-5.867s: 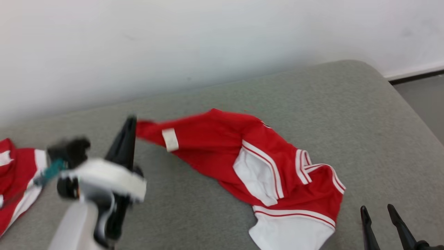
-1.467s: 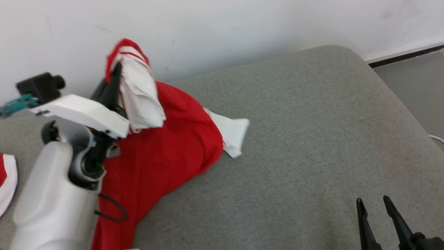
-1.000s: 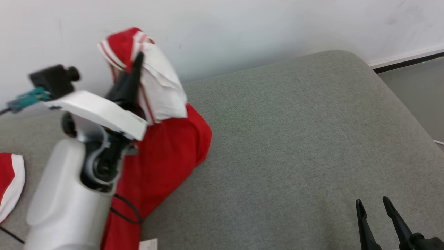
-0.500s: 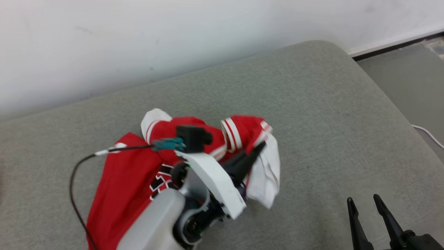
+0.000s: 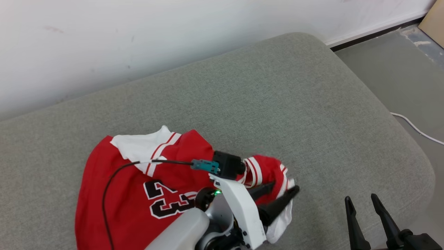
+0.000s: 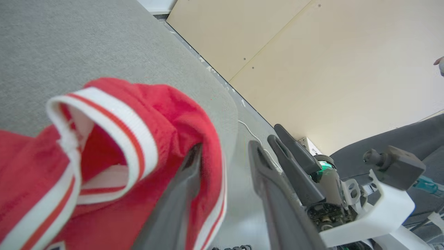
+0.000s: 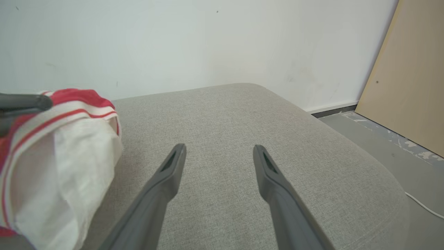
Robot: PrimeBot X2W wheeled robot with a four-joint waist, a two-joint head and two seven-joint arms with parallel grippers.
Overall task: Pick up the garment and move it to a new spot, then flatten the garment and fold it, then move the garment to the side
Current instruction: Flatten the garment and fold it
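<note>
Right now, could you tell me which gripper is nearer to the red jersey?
Left. The left gripper is at the bunched end of the jersey, jaws apart, cloth draped over one finger. The right gripper sits apart from it over bare cushion.

A plain white wall [image 5: 173, 41] runs along the far side, faintly scuffed and evenly lit, with no hard shadows. Against it sits a broad grey fabric cushion [image 5: 277, 104] whose far right corner is rounded. To the right of the cushion lies a grey floor [image 5: 399, 76], where a thin white cable [image 5: 416, 129] trails near the cushion's edge. A white skirting [image 7: 331, 108] with a dark line beneath it joins wall and floor. At the far right a pale beige board [image 7: 409, 86] stands against the wall, and pale flecks mark the floor along its foot.
</note>
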